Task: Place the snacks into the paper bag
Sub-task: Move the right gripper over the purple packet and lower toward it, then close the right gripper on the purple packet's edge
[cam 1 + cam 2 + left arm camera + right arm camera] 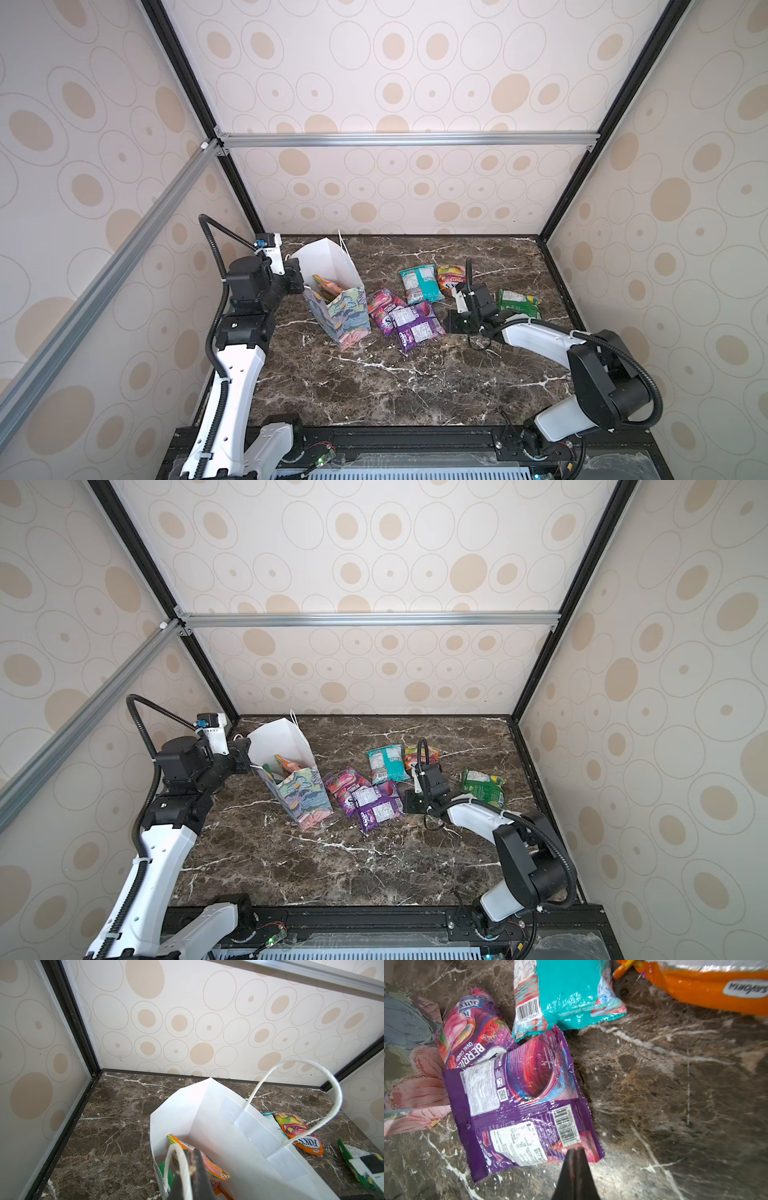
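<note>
Right gripper (576,1150): jaws closed, tips above and just short of the near corner of the purple packet (519,1126). As far as the wrist view shows, it holds nothing yet. The packet lies flat on the marble tabletop (675,1084), printed back up.

Key relation: the paper bag (340,316) stands to the left of this gripper in both top views. The purple packet sits between them, and the near corner is the one farthest from the bag. Outline looks nearly square, so I cannot call a long axis; a crease across its back runs roughly from the bag side toward the gripper side. The right arm is at the packet and the left arm is at the bag.

Left gripper (192,1151): clamped on the bag's near cord handle (185,1169). The mouth stands open and upward. Two packets are already inside, an orange one (207,1163) and a green one (166,1176).

Loose on the table:
- berry packet (467,1032), partly under the purple one and just beside the bag
- teal packet (566,991), one corner overlapping the purple one
- orange packet (706,995)
- green packet (517,303), beyond the right wrist

Materials:
- Packets are glossy, crinkled film, soft and lumpy, and probably slippery.
- Bag is stiff paper, white inside and painted floral outside, with sharp folds.

Judgement: the next move is to go left over the purple packet and grasp it. If held by one corner, the packet will likely hang and swing.
</note>
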